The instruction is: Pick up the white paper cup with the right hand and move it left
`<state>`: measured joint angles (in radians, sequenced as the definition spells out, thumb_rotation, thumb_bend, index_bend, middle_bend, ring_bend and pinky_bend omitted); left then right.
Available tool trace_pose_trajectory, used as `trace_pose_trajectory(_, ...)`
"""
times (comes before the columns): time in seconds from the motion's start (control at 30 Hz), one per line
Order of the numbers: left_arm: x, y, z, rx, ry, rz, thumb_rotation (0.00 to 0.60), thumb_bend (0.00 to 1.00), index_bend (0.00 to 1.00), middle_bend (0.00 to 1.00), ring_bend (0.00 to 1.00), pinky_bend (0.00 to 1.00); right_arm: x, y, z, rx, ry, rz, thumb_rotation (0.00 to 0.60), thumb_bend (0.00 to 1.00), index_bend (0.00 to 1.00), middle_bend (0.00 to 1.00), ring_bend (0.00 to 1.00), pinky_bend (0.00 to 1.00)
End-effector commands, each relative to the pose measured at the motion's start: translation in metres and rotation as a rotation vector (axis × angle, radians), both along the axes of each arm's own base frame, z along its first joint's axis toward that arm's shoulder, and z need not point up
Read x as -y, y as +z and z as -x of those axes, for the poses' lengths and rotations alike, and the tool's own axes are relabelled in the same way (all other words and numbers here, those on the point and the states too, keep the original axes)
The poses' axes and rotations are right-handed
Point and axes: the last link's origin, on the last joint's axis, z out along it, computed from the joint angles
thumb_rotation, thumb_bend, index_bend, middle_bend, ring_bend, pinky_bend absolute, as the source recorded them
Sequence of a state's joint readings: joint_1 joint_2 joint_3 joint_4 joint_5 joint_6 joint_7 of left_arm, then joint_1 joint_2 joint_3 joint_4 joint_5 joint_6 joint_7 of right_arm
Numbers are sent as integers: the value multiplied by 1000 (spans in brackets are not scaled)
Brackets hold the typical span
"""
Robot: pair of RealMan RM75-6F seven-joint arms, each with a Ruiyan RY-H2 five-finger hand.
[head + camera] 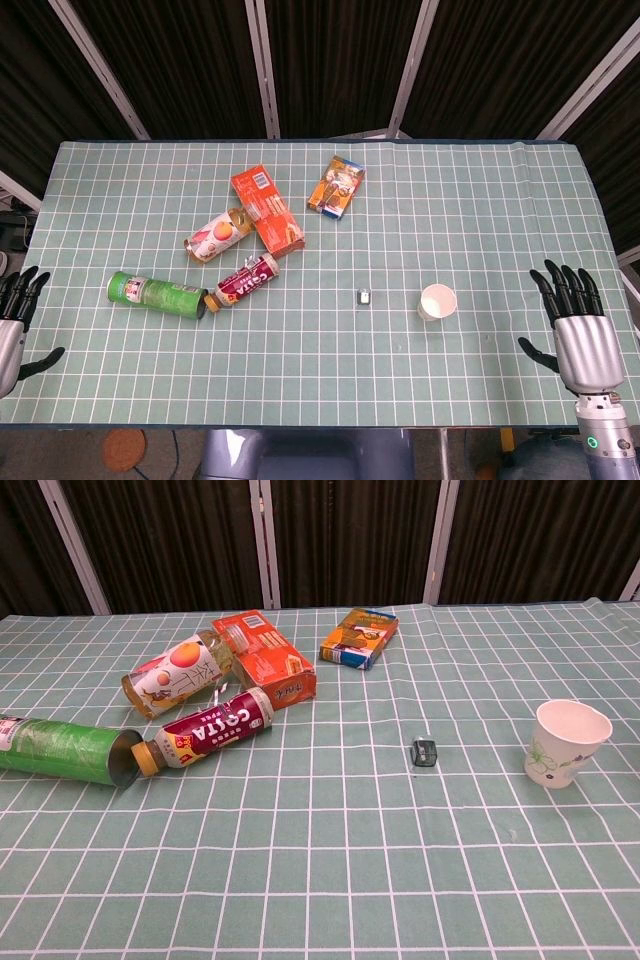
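Note:
The white paper cup (437, 301) (565, 743) stands upright on the green checked table, right of centre, its mouth open and a small flower print on its side. My right hand (575, 327) hovers at the table's right front edge, well right of the cup, fingers spread and holding nothing. At the far left edge my left hand (17, 318) shows only in part, fingers apart and empty. Neither hand appears in the chest view.
A small dark sharpener (365, 296) (425, 751) lies just left of the cup. Further left lie a red Costa bottle (246, 281), a green tube can (158, 294), a peach drink bottle (216, 235), an orange box (267, 210) and a snack box (336, 186).

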<state>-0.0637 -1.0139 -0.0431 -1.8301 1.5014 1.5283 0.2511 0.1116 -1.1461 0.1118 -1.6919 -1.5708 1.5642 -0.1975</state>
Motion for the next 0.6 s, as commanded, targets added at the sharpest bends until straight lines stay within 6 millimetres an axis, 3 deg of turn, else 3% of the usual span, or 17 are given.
trace_pose_trajectory(0.03,0,0,0,1,0,-2,600,0,0,0,0,0,0,0,1,-2,-3,-1,600,0,87,0,0,0)
trace_pose_trajectory(0.27,-1,-1,1,-4,5,5,600,0,0,0,0,0,1,-10,-2,-41,16,-40,600,0,84,0,0,0)
trace_pose_trajectory(0.6,-11,-5,4,-26,29,-2,600,0,0,0,0,0,22,-76,-28,-488,271,-261,600,0,39,0,0,0)
